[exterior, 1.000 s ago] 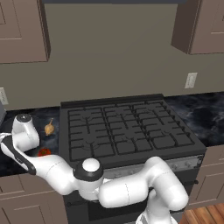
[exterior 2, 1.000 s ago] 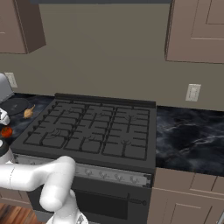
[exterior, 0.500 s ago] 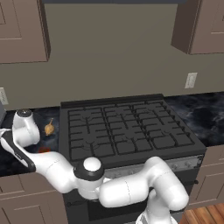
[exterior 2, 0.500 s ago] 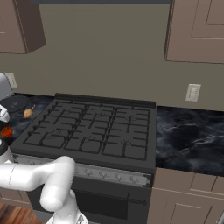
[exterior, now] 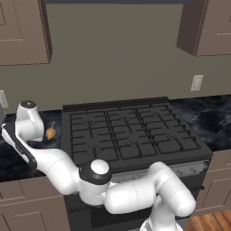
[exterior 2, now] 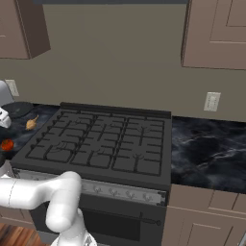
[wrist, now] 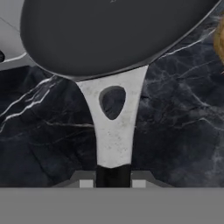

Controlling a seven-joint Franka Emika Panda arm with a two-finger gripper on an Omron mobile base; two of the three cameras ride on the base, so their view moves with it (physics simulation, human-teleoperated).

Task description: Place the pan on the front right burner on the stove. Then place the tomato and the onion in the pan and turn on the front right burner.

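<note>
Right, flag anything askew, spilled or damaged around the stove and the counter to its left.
Nothing stands out. The stove grates sit level and bare, the onion and tomato rest on the marble counter, and the gripper is shut on the pan handle. No spills or damage.

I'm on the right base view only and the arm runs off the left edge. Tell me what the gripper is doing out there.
Observer: In the hand view the gripper is shut on the pan by its handle.
Operator: Say where the pan sits.
Observer: The hand view shows dark marbled counter beneath it, not grate.
Operator: Locate the onion for me.
Observer: In the left base view the onion lies on the counter, left of the stove, beside the arm's wrist.
</note>
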